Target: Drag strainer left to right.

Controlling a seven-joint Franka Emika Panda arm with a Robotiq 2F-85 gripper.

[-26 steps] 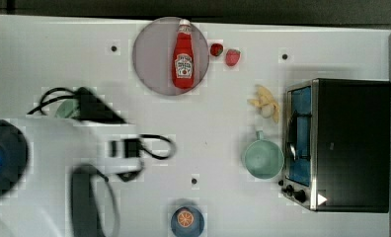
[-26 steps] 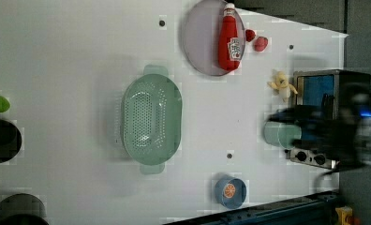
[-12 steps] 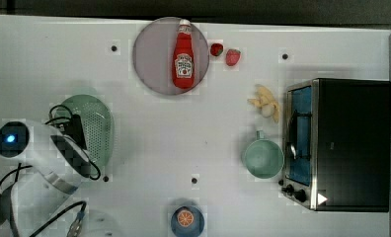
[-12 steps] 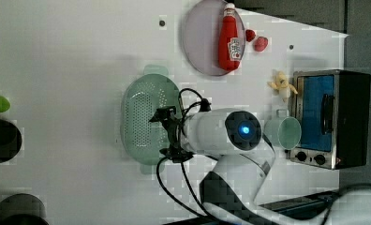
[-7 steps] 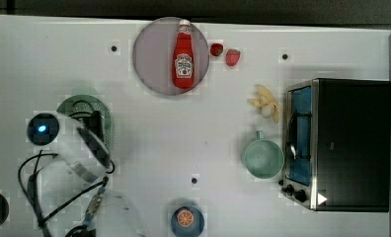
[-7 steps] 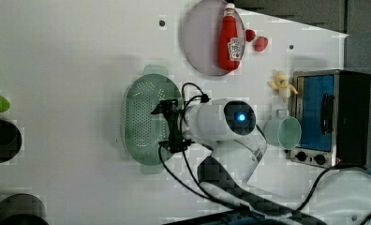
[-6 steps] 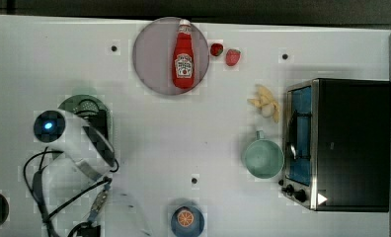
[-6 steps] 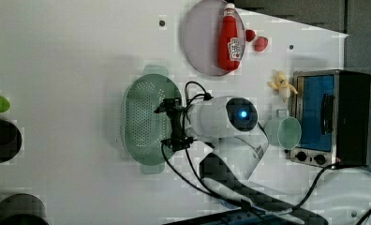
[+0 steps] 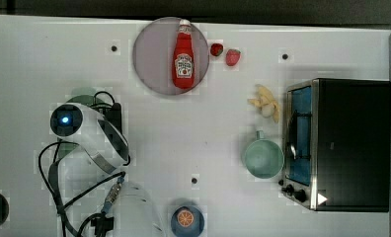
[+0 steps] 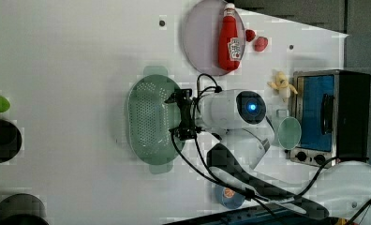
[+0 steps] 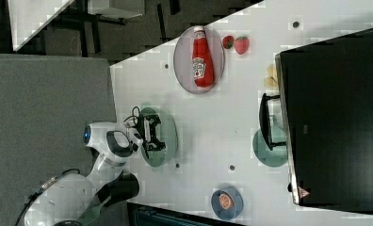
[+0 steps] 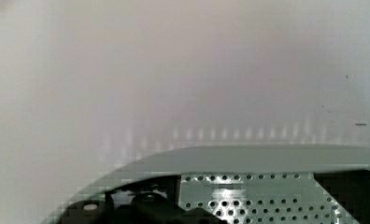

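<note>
over the strainer [image 10: 148, 119] rim, the spread end effector [image 10: 182, 115] faces bare table [image 10: 80, 56] beyond.

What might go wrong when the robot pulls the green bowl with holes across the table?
The open gripper sits at the strainer rim; a weak hook might slip off. Dragged toward the top view's right, the strainer could bump the mug by the toaster oven, or clip the plate carrying the ketchup bottle.

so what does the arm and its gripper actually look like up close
The arm is glossy white with rounded shells, dark grey bands at the joints and a glowing blue light on the wrist. Black cables loop along it. The gripper is black, with angular fingers.
</note>
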